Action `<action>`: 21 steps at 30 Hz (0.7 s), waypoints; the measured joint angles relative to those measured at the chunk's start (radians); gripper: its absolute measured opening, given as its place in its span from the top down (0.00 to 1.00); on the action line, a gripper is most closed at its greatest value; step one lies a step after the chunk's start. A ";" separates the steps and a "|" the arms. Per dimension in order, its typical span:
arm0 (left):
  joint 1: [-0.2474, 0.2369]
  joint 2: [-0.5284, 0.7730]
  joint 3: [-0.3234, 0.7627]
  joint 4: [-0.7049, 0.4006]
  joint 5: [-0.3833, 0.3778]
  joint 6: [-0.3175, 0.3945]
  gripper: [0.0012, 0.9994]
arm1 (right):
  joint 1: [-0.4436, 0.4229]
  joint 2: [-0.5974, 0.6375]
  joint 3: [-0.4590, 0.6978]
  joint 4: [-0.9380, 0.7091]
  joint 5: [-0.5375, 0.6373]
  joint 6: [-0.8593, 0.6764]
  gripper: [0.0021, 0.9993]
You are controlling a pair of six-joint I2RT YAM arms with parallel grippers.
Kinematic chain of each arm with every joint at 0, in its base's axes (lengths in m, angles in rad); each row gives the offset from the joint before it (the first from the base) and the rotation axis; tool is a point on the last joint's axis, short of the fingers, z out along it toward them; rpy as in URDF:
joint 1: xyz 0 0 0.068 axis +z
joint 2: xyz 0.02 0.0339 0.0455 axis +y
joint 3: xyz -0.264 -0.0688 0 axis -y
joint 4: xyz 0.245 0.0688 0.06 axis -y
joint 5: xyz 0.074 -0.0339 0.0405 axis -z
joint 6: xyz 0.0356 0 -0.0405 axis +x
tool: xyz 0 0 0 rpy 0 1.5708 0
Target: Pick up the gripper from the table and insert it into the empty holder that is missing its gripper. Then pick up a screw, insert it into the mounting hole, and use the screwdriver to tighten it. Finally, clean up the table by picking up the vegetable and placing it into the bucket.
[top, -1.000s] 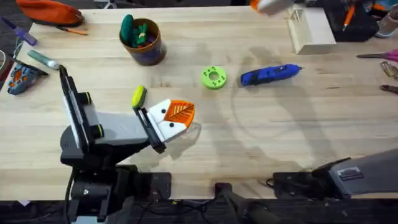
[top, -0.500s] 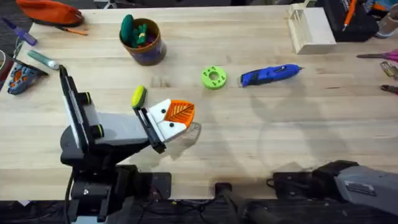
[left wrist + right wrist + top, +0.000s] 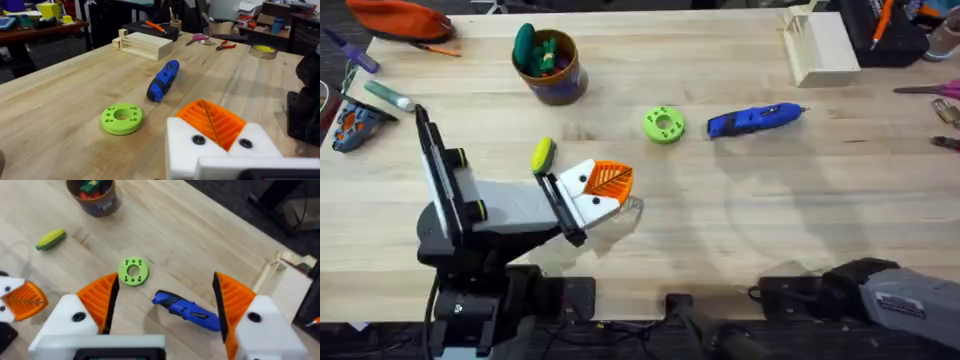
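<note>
My left pincer rests together beside the small yellow-green oblong vegetable; my right pincer stands apart above the bright blue pen-shaped screwdriver.

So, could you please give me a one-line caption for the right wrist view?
Open right gripper hangs above the blue screwdriver and lime-green disc on the wooden table.

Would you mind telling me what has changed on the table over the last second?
The blurred white and orange shape at the top edge has left the overhead view, and the right arm's housing at the lower right has shifted a little. Nothing was grasped or released. The left gripper, vegetable, screwdriver, green disc and bucket stayed put.
</note>
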 joint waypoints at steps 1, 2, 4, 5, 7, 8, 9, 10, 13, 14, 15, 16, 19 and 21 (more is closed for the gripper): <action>0.000 0.000 0.000 0.000 0.000 0.000 1.00 | -0.006 -0.004 -0.041 0.031 0.000 0.018 0.01; 0.000 0.000 0.000 0.000 0.000 0.000 1.00 | -0.012 -0.011 -0.088 0.071 0.001 0.036 0.01; 0.000 0.000 0.000 0.000 0.000 0.000 1.00 | -0.021 -0.027 -0.170 0.127 0.000 0.067 0.01; 0.000 0.000 0.000 0.000 0.000 0.000 1.00 | -0.026 -0.037 -0.211 0.154 -0.004 0.080 0.01; 0.000 0.000 0.000 0.000 0.000 0.000 1.00 | -0.034 -0.065 -0.300 0.207 -0.015 0.103 0.01; 0.000 0.000 0.000 0.000 0.000 0.000 1.00 | -0.038 -0.081 -0.342 0.227 -0.020 0.118 0.01; 0.000 0.000 0.000 0.000 0.000 0.000 1.00 | -0.041 -0.099 -0.383 0.248 -0.024 0.132 0.01; 0.000 0.000 0.000 0.000 0.000 0.000 1.00 | -0.045 -0.115 -0.417 0.263 -0.028 0.146 0.01; 0.000 0.000 0.000 0.000 0.000 0.000 1.00 | -0.057 -0.178 -0.532 0.328 -0.035 0.188 0.01; 0.000 0.000 0.000 0.000 0.000 0.000 1.00 | -0.060 -0.197 -0.560 0.341 -0.036 0.199 0.01; 0.000 0.000 0.000 0.000 0.000 0.000 1.00 | -0.064 -0.220 -0.594 0.355 -0.036 0.210 0.01; 0.000 0.000 0.000 0.000 0.000 0.000 1.00 | -0.067 -0.244 -0.625 0.357 -0.036 0.221 0.01; 0.000 0.000 0.000 0.000 0.000 0.000 1.00 | -0.087 -0.343 -0.736 0.357 -0.035 0.281 0.01; 0.000 0.000 0.000 0.000 0.000 0.000 1.00 | -0.095 -0.370 -0.757 0.350 -0.035 0.297 0.01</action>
